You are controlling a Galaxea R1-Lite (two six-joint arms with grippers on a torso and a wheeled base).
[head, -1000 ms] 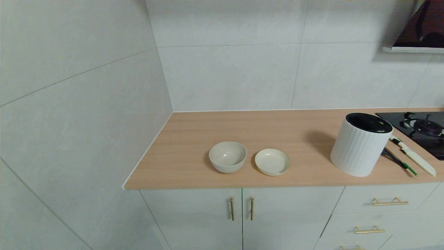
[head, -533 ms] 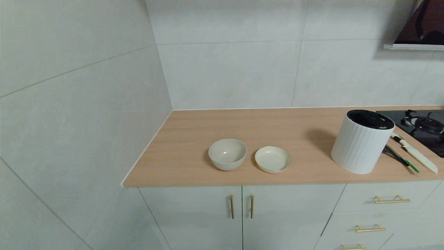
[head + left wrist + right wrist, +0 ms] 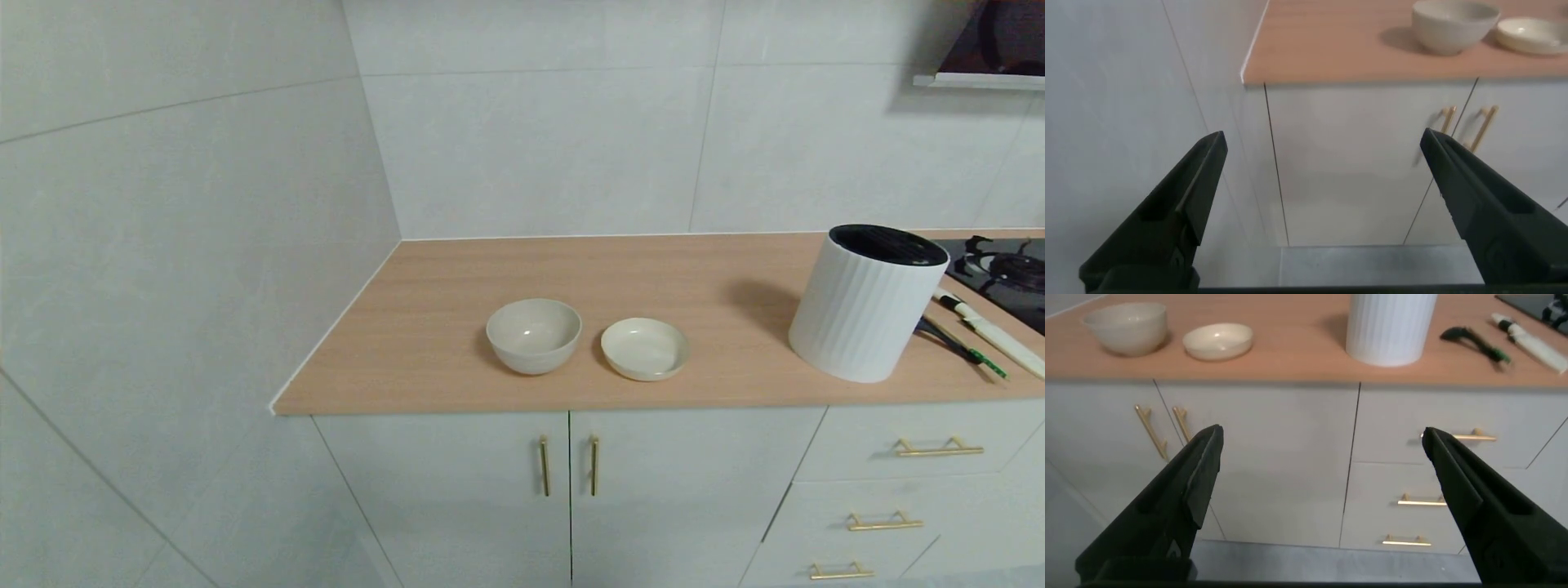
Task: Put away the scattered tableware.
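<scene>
A cream bowl (image 3: 534, 335) and a shallow cream dish (image 3: 644, 349) sit side by side near the front edge of the wooden counter (image 3: 441, 327). The bowl (image 3: 1454, 24) (image 3: 1125, 327) and the dish (image 3: 1533, 34) (image 3: 1217, 340) also appear in both wrist views. A white ribbed holder with a black top (image 3: 870, 303) (image 3: 1388, 327) stands to their right. Past it lie a white-handled knife (image 3: 992, 333) (image 3: 1529, 340) and a dark utensil with a green tip (image 3: 959, 347) (image 3: 1474, 342). My left gripper (image 3: 1323, 204) and right gripper (image 3: 1319, 498) are open, low in front of the cabinets, holding nothing.
White cabinet doors with gold handles (image 3: 568, 465) are below the counter, with drawers (image 3: 939, 447) to the right. A tiled wall (image 3: 163, 245) closes the left side. A black gas hob (image 3: 1008, 273) sits at the far right.
The whole head view has shifted: the counter and its objects now sit higher in the picture and more cabinet front shows. The objects themselves have not moved.
</scene>
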